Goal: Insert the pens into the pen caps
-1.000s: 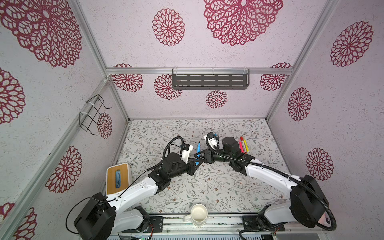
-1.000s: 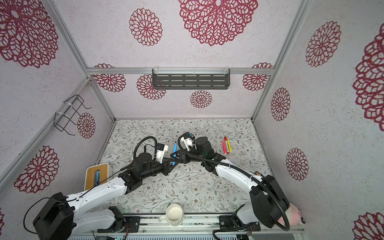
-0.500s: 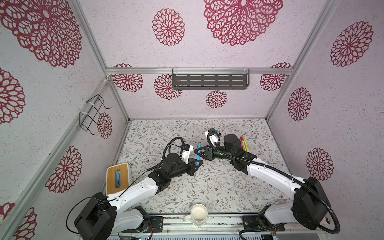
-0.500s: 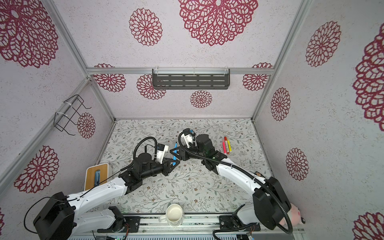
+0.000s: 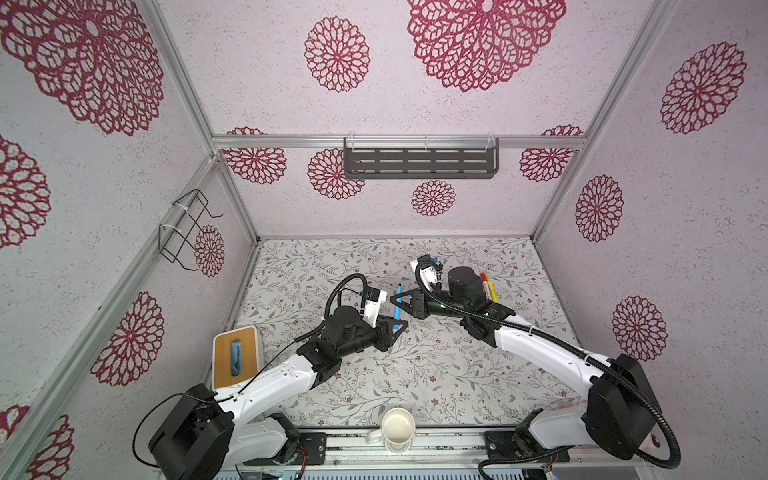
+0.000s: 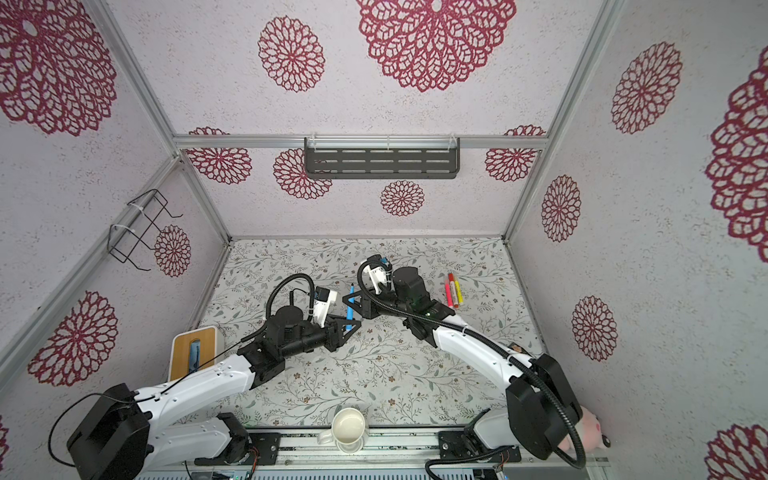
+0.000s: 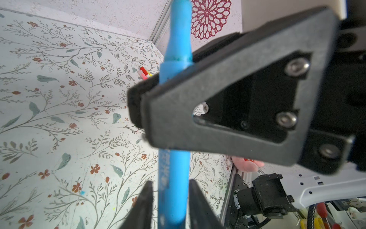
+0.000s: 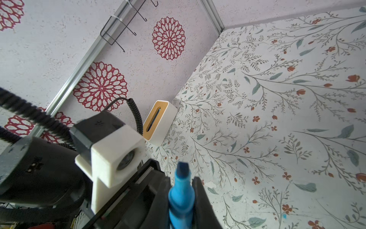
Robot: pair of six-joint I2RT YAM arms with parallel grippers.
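Right tool (image 8: 180, 181) pinches the blue pen (image 8: 181, 200) — chisel tip bare.

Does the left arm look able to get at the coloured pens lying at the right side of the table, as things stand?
Probably not directly. The right arm and right claw, shut on the blue pen, stand between the left claw and the coloured pens lying beyond them.

White mug (image 5: 398, 428), wood-topped box (image 5: 222, 361), wall shelf (image 5: 419, 163)
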